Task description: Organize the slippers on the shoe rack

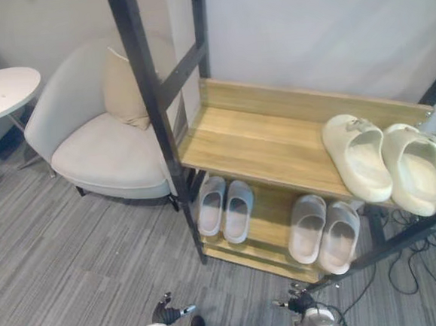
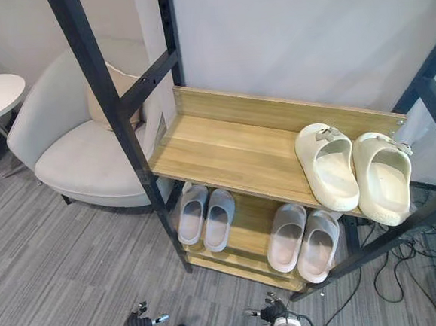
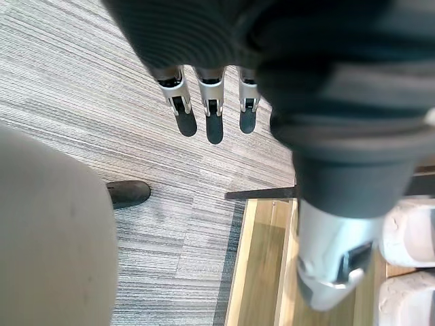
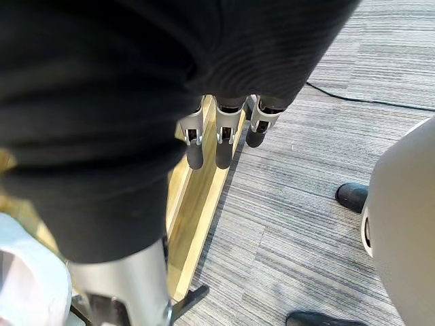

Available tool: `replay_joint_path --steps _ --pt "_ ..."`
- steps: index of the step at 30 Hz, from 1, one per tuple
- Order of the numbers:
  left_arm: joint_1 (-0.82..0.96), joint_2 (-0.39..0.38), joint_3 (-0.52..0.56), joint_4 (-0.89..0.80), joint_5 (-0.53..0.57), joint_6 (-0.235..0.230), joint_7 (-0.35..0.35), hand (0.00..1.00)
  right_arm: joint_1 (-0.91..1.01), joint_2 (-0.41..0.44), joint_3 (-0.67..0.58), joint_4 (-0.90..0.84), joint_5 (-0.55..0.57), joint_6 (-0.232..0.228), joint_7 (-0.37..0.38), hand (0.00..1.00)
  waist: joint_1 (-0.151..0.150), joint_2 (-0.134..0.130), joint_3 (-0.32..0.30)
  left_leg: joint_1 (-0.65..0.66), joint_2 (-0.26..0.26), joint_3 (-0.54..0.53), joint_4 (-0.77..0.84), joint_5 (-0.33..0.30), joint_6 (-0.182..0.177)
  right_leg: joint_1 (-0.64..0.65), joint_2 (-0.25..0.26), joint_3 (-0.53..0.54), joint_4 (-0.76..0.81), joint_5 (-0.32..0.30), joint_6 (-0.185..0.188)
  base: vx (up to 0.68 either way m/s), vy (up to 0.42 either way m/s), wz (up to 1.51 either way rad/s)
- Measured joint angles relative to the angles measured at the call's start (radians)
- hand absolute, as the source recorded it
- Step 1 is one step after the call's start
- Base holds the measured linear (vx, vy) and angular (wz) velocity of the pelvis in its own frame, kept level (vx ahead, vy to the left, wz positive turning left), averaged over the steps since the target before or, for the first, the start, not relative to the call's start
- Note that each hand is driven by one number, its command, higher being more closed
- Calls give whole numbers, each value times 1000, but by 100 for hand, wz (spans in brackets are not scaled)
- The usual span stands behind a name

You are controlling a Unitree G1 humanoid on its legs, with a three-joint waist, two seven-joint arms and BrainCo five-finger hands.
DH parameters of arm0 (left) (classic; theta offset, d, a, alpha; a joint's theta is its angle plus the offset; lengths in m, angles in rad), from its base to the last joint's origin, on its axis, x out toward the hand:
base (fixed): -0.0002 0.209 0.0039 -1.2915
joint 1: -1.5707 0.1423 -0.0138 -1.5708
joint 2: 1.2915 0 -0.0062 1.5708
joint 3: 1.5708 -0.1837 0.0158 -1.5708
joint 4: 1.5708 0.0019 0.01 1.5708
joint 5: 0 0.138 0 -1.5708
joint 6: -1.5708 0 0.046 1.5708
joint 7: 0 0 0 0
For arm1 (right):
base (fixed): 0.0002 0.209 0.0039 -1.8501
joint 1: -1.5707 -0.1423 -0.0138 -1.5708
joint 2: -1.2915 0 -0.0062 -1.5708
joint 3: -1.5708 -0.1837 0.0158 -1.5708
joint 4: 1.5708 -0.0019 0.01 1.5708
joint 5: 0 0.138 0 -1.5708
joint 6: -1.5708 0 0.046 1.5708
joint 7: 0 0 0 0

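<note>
Matt wood-grain shelves (image 1: 254, 141) in a black metal shoe rack (image 1: 145, 78), 2 smooth rubbery cream slippers (image 1: 357, 159), ribbed grey carpet (image 1: 75, 272).

Bare upper shelf (image 1: 254, 141) at left; cream slippers (image 1: 357, 156), perhaps overhanging, block its right

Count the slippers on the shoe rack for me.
6. Two cream slippers on the upper shelf's right end; two grey slippers at the lower shelf's left, two more at its right. Others could hide under the upper shelf.

No lettering, label, number or sign can be read on the slippers (image 1: 357, 158), on the shoe rack (image 1: 254, 141) or on the floor (image 1: 74, 257).
</note>
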Motion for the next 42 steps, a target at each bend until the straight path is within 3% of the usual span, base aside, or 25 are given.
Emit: replay_joint_path --steps 3,5,6,8,9,11,13,15,18,20,21,22,23,24,25,26,27,28,29,31,33,39,42 --pt "-28 -8 -2 -3 -2 -1 6 0 -19 -21 0 22 -36 -6 -8 0 -1 23 28 -71 -5 -39 2 28 4 -43 1 -54 19 -2 -4 -33 6 52" --pt "-38 -10 -2 -3 -4 -1 6 0 -20 -33 0 19 -36 -6 -7 0 15 32 37 -97 -6 -27 3 37 11 -67 -5 -60 32 -3 -3 -36 44 23" --pt "-37 -7 -1 -4 -10 -1 4 0 -18 -42 -2 13 -36 -6 -6 0 13 26 43 -119 -11 38 14 28 38 -70 -16 -77 38 -5 0 -31 89 35" --pt "-42 2 0 -19 -10 0 4 0 3 -51 -24 -29 -37 -8 -5 0 3 14 55 -171 10 253 155 -77 124 -69 -51 -114 68 -22 14 1 103 58" --pt "-48 2 0 -30 -9 -1 4 0 5 -60 -33 -33 -38 -13 -6 0 -2 2 62 -192 31 327 218 -106 118 -70 -64 -122 76 -26 19 73 115 39" --pt "-53 8 3 -30 -1 -2 5 0 3 -77 -37 -53 -39 -16 0 0 3 -1 74 -204 38 375 294 -147 93 -66 -93 -124 110 -52 28 115 147 8" --pt "-51 16 -2 -28 5 -1 5 0 2 -76 -43 -63 -38 -25 3 0 0 -11 73 -189 -1 357 274 -155 91 -62 -118 -123 105 -59 23 127 134 17" --pt "-59 12 -8 -29 11 -1 5 0 -2 -72 -46 -55 -40 -29 4 0 -4 -10 70 -171 -34 325 208 -129 101 -62 -122 -104 100 -34 -9 164 111 43" --pt "-53 16 -11 -17 13 -2 5 0 -34 -38 -49 -15 -68 -24 10 0 -1 -9 70 -156 -29 300 215 -145 102 -59 -124 -90 167 15 2 187 103 38" --pt "-50 15 -10 -17 12 -3 4 0 -65 -26 -34 -15 -75 -25 12 0 11 -5 69 -143 -9 293 263 -187 106 -142 -163 -12 404 48 53 158 125 9" --pt "-51 15 -13 -8 12 -3 3 0 -75 -19 -34 -17 -76 -25 13 0 10 -2 71 -118 -7 281 269 -201 109 -199 -185 48 561 105 66 112 86 17" --pt "-51 15 -17 -4 13 -3 3 0 -77 -16 -34 -19 -76 -26 13 0 6 12 78 -103 0 264 270 -211 109 -233 -186 95 638 93 62 169 27 52" --pt "-57 13 -32 4 13 -1 4 0 -74 -12 -30 -25 -76 -28 16 0 -4 13 78 -80 3 227 270 -221 112 -295 -139 199 740 -14 23 141 -28 75" --pt "-64 15 -38 9 18 -1 5 0 -69 -12 -29 -27 -76 -28 17 0 -10 17 81 -66 2 192 263 -222 113 -321 -84 274 744 -68 15 158 -67 114" --pt "-74 15 -41 19 24 -2 5 0 -59 -12 -29 -30 -76 -28 16 0 -13 18 81 -56 -4 149 260 -223 110 -339 -19 352 690 -114 9 119 -70 121" --pt "-81 13 -41 28 28 -3 5 0 -38 -11 -29 -37 -76 -28 17 0 -16 15 78 -55 -18 122 261 -225 105 -342 15 406 596 -128 3 110 -80 115" --pt "-82 11 -41 30 28 -3 5 0 -28 -10 -29 -52 -76 -28 17 0 -15 10 76 -55 -31 103 263 -227 102 -342 22 423 518 -125 -8 111 -109 100" --pt "-82 9 -38 29 28 -2 7 0 -1 -4 -28 -64 -74 -30 17 0 -13 -12 62 -57 -57 90 266 -229 97 -340 13 415 383 -64 -34 89 -105 66" --pt "-80 9 -34 32 28 -2 8 0 1 -2 -28 -64 -74 -29 18 0 -9 -21 57 -57 -68 84 267 -233 91 -338 8 410 332 -53 -31 132 -148 51" --pt "-73 -20 -2 44 30 1 12 0 -6 -8 -25 -62 -74 -29 17 0 -3 33 46 -63 -42 73 263 -235 77 -277 28 386 215 -29 -28 146 -132 16" --pt "-66 -28 -1 49 29 2 12 0 -6 -7 6 -63 -73 -29 17 0 -2 45 36 -43 -21 77 245 -233 67 -239 51 383 152 -1 -38 132 -116 -9" --pt "-70 -55 -14 50 39 2 12 0 8 4 59 -63 -73 -30 22 0 -3 -2 1 14 4 73 157 -211 33 -187 79 367 71 35 -43 74 -58 0" --pt "-74 -55 -21 61 39 3 13 0 18 2 62 -63 -73 -30 22 0 -3 -9 -4 25 2 71 158 -210 34 -152 79 361 29 63 -40 16 32 5"
